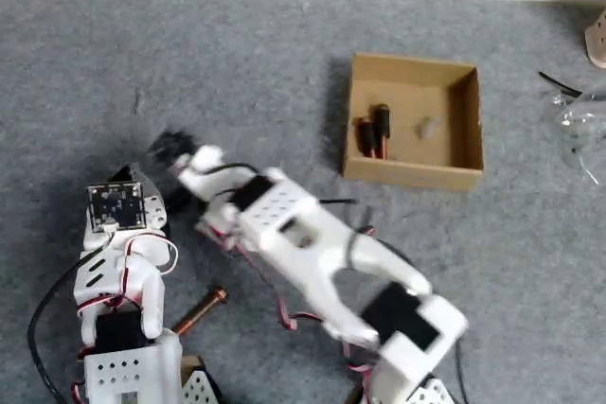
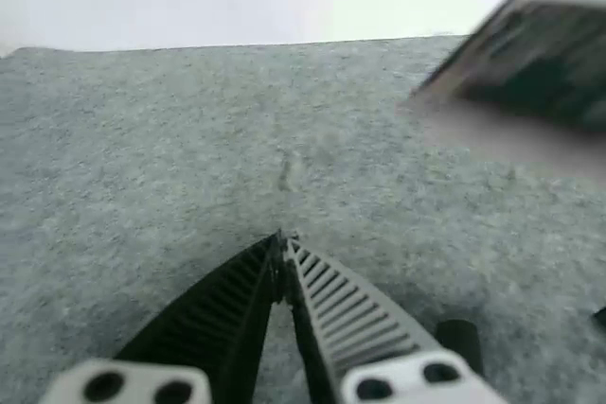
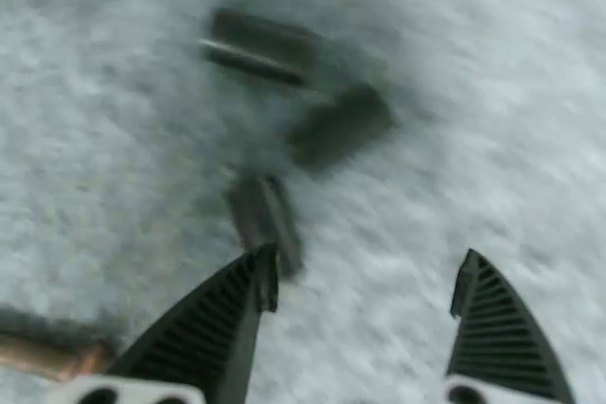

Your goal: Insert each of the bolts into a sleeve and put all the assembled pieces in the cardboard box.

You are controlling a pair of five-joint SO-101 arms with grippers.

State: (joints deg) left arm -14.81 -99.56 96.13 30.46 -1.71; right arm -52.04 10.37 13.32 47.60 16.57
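Two arms share a grey felt table (image 1: 284, 35). From the left in the high view: the left arm (image 1: 123, 276), one loose copper bolt (image 1: 201, 308) lying just beside it, the right arm (image 1: 303, 234) stretched over the felt, then, well apart, one cardboard box (image 1: 466, 130) holding two assembled pieces (image 1: 382, 122) side by side. The left wrist view adds that the left gripper (image 2: 282, 245) has its jaws pressed together, empty, above bare felt. The right wrist view adds three loose dark sleeves (image 3: 338, 126), blurred, lying near one another below the right gripper (image 3: 365, 267), whose jaws stand wide apart, gripping nothing.
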